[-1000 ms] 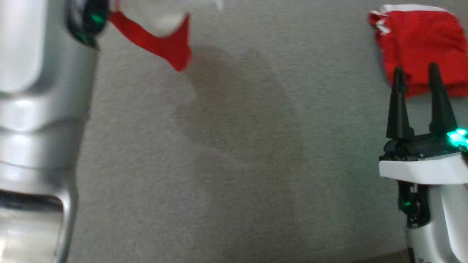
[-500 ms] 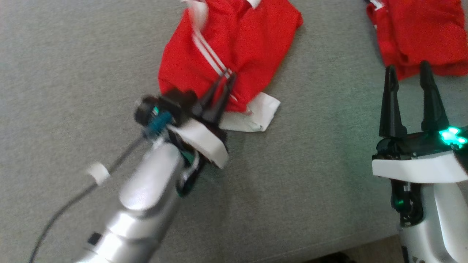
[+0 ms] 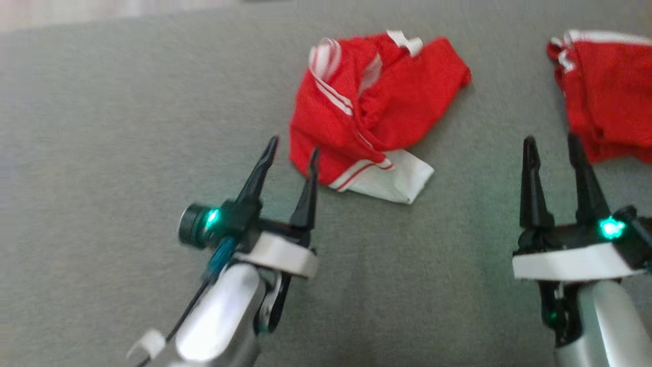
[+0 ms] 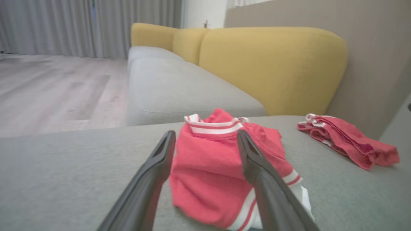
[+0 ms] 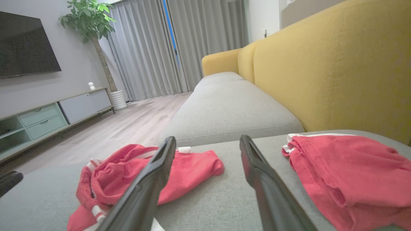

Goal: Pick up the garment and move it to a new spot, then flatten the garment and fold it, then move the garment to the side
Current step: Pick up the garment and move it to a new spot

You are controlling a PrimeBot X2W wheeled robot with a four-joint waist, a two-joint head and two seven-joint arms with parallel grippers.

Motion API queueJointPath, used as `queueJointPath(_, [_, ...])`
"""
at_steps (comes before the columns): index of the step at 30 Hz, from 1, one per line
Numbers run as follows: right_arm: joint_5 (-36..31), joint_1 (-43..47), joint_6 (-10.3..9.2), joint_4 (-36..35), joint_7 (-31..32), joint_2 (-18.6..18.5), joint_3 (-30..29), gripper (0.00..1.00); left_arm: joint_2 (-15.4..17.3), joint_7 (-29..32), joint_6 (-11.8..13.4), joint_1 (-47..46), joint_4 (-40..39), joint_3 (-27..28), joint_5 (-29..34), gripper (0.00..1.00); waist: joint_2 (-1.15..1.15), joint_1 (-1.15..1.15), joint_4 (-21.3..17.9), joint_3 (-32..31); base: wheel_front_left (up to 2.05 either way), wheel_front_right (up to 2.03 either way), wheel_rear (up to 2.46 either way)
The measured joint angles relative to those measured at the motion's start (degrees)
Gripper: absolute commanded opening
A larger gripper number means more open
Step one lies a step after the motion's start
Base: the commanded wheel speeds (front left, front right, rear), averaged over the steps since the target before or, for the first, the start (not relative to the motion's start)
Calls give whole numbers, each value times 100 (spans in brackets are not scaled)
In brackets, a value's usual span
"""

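Loosely crumpled red garment [image 3: 407, 97] on grey woven cushion [image 3: 127, 127], left gripper [image 3: 294, 145] and right gripper [image 3: 550, 137] spread, empty.

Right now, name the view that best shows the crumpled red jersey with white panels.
Head view: the red jersey lies nearly whole, seen from above. Both wrist views see it low, partly behind their own fingers.

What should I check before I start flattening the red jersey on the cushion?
1. Left gripper open, gripping nothing: ok.
2. Right gripper open and empty: ok.
3. Garment wholly on the grey cushion: ok.
4. Garment lying flat: not ok, it is bunched up.
5. Garment apart from the other red piece: ok.
6. Hem and shoulders easy to pick out for a pull: cannot tell.
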Motion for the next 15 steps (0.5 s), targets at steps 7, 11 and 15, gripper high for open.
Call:
queueJointPath(7, [-134,447,-1,148,0,87,-26,100,4,-15,359,1191,-858,802,232,100,0,-1,408,-772,0,0,0])
queueJointPath(11, [-268,812,-1,164,0,114,-85,100,7,-14,435,1887,-1194,1221,386,100,0,-1,570,-1195,0,0,0])
queueJointPath(15, [-314,1176,-1,177,0,181,-169,100,15,-14,477,2477,-1544,1515,673,100,0,-1,691,-1513,0,0,0])
